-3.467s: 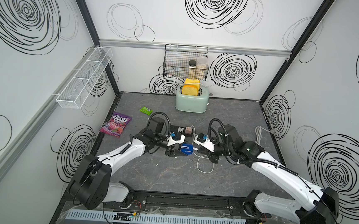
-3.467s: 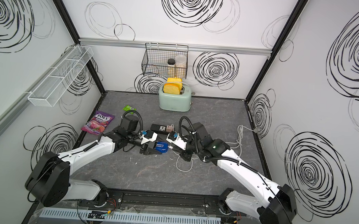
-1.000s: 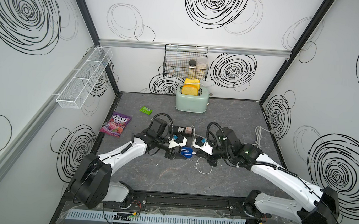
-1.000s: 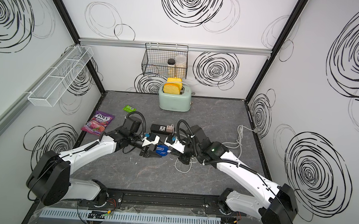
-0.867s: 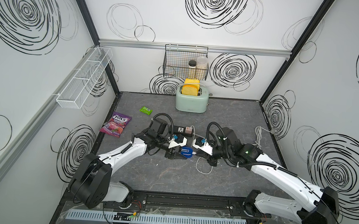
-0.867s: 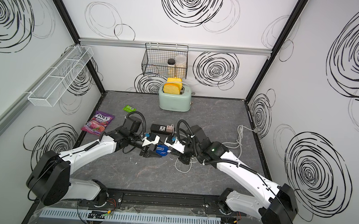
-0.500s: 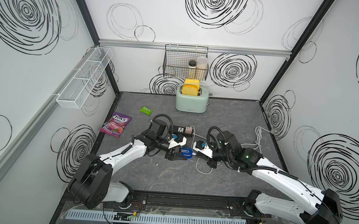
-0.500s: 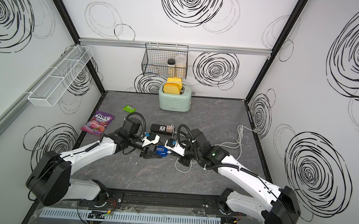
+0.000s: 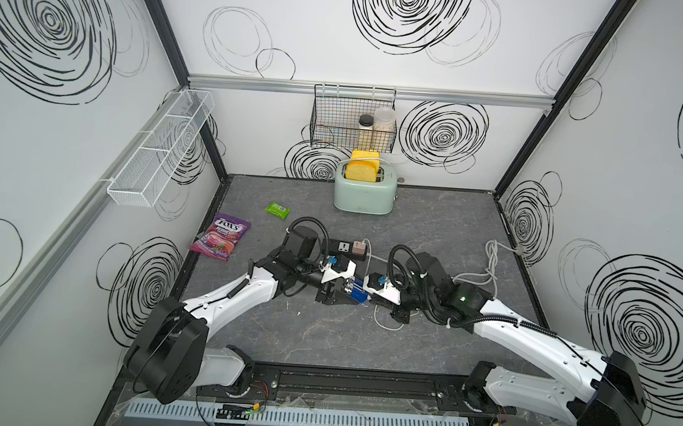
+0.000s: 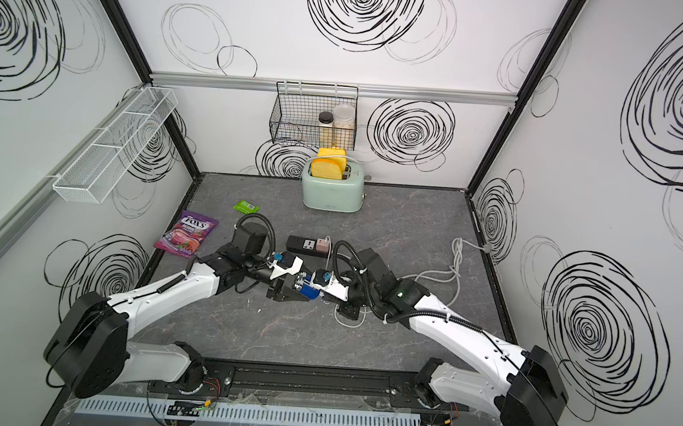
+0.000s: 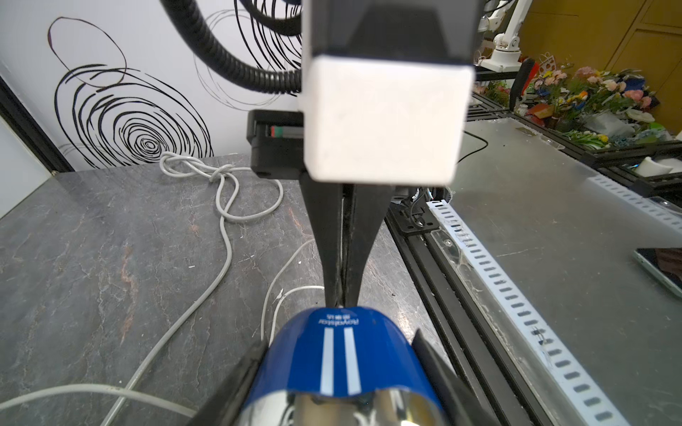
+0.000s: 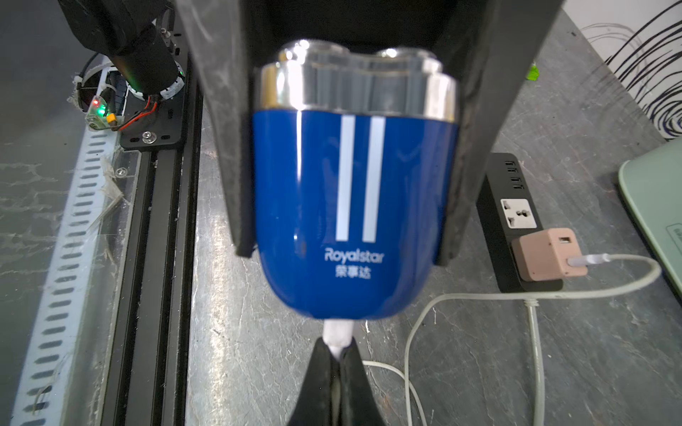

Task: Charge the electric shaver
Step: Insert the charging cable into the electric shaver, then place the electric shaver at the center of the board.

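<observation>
The left gripper (image 12: 345, 254) clasped the Royalstar electric shaver (image 12: 354, 184); the right gripper (image 12: 337, 350) pinched the white cable plug (image 12: 337, 333), seemingly touching its rounded end.

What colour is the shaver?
The shaver is blue with two white stripes and a silver top; see right wrist view.

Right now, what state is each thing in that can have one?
left gripper: shut on the electric shaver
right gripper: shut on the white plug
electric shaver: clamped by its sides, rounded end toward the plug
white plug: at the shaver's rounded end; seated or not, cannot tell
pink adapter: in the power strip, cable plugged into it
power strip: universal socket free
toaster: yellow slices sticking up
</observation>
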Controlling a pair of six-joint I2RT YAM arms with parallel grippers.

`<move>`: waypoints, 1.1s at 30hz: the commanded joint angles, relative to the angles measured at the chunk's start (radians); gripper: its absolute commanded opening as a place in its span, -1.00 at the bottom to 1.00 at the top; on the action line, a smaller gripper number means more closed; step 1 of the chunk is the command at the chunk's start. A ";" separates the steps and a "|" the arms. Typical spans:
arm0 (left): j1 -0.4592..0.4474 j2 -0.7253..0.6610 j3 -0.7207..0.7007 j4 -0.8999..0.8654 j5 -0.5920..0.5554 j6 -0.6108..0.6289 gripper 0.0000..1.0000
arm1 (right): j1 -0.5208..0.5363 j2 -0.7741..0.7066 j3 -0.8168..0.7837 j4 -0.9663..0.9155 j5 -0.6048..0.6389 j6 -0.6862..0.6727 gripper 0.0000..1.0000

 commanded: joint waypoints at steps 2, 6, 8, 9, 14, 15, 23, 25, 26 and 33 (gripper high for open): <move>-0.021 -0.034 0.007 0.083 0.046 0.048 -1.00 | -0.008 -0.044 0.031 0.171 -0.106 0.014 -0.96; 0.009 -0.057 -0.039 0.083 0.026 0.046 -1.00 | -0.057 -0.087 0.031 0.158 -0.119 0.027 -0.75; 0.025 -0.067 -0.070 0.106 0.014 0.027 -1.00 | -0.073 -0.104 0.033 0.146 -0.123 0.032 -0.46; 0.032 -0.073 -0.095 0.138 0.003 0.005 -1.00 | -0.081 -0.112 0.032 0.141 -0.123 0.035 -0.29; 0.044 -0.088 -0.236 0.408 -0.097 -0.167 -1.00 | -0.154 -0.187 0.009 0.144 -0.127 0.109 0.39; 0.043 -0.084 -0.272 0.493 -0.126 -0.225 -1.00 | -0.177 -0.211 -0.002 0.156 -0.127 0.140 0.50; -0.029 0.029 -0.473 1.011 -0.382 -0.507 -0.77 | -0.324 -0.315 -0.041 0.238 -0.114 0.273 0.83; -0.055 0.065 -0.513 1.107 -0.439 -0.540 -0.75 | -0.337 -0.326 -0.043 0.245 -0.105 0.275 0.84; -0.067 0.089 -0.529 1.143 -0.463 -0.552 -0.74 | -0.344 -0.333 -0.045 0.250 -0.104 0.276 0.84; -0.127 0.253 -0.569 1.232 -0.564 -0.561 -0.50 | -0.388 -0.377 -0.070 0.279 -0.073 0.297 0.85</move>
